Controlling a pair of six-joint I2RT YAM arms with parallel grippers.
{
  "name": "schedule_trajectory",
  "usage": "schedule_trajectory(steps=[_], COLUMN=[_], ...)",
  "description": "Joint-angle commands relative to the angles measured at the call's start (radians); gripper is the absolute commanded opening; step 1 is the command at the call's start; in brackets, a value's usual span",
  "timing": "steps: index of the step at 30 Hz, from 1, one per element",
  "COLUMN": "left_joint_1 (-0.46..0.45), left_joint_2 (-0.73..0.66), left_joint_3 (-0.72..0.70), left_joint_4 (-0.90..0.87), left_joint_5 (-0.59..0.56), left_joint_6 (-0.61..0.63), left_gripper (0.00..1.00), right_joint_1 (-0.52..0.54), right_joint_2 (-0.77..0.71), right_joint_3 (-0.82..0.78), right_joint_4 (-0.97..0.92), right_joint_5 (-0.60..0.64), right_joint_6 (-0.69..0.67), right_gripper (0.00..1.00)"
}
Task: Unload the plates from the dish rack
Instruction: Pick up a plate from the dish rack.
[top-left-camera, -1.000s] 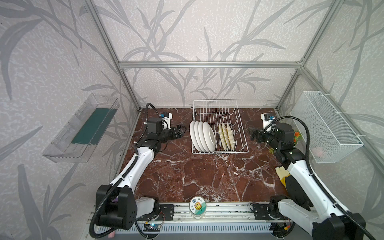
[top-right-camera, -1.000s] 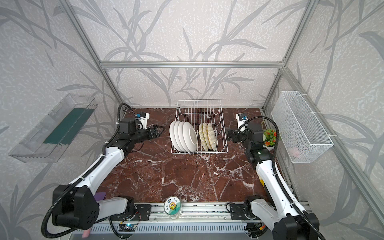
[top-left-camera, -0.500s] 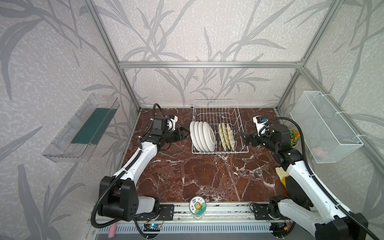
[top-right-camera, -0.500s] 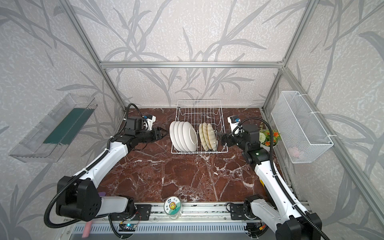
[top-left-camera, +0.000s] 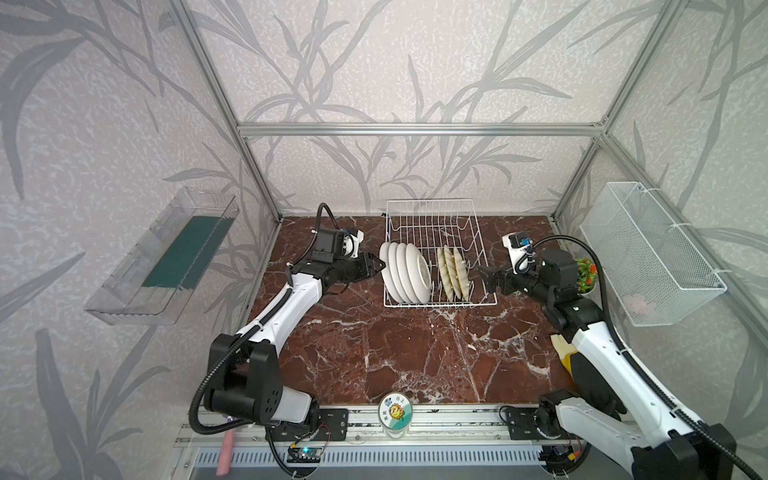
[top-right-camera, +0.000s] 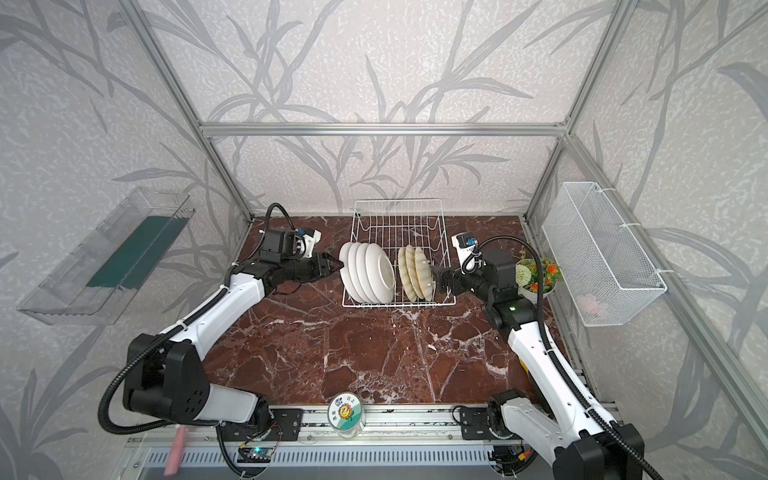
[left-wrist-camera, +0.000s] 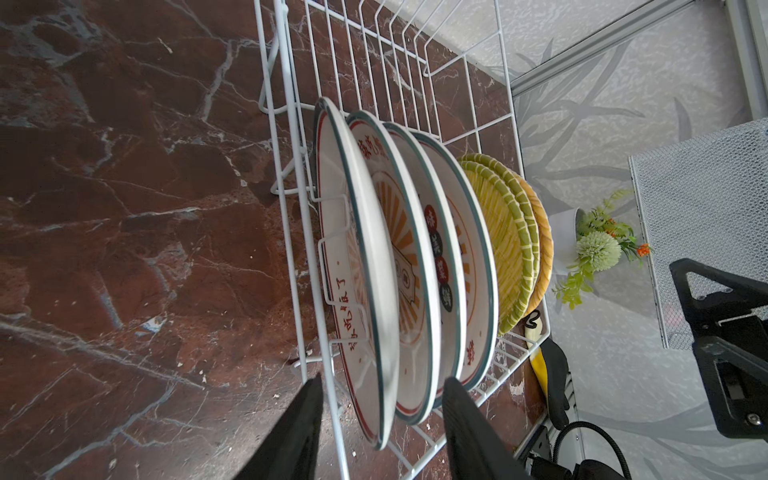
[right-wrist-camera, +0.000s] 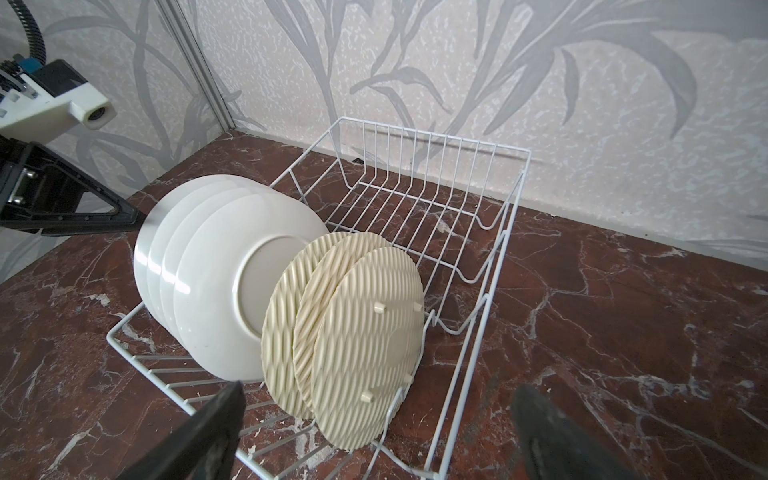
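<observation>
Noting left gripper (left-wrist-camera: 383, 378) apart astride white plates (left-wrist-camera: 365, 249), right gripper (right-wrist-camera: 382, 388) wide apart; we judge ceramic heavy, slick, brittle: pinch one rim.

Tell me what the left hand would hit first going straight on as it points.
Probably the rim of the outermost white plate, which sits between the left hand's fingers. A side wire of the dish rack lies close there too, so depth leaves some doubt.

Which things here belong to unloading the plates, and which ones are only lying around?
For the job: white plates, woven plates, dish rack, left gripper, right gripper.
Lying about: mesh basket, clear wall tray, flower pot, jar.
</observation>
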Motion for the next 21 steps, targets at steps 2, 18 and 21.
schedule_trajectory(steps=[2, 18, 21], left_joint_1=[-0.007, -0.019, -0.021], left_joint_2=[0.037, 0.099, 0.111], left_joint_3=[0.042, 0.098, 0.104], left_joint_4=[-0.028, -0.017, -0.026], left_joint_5=[-0.015, 0.021, 0.014], left_joint_6=[0.005, -0.008, -0.005], left_gripper=[0.43, 0.36, 0.34], right_joint_1=[0.006, 0.007, 0.008], right_joint_2=[-0.001, 0.023, 0.033], right_joint_3=[-0.022, -0.034, -0.035], right_joint_4=[0.052, 0.07, 0.08], right_joint_5=[0.005, 0.031, 0.039], right_joint_6=[0.006, 0.014, 0.015], right_gripper=[0.99, 0.99, 0.99])
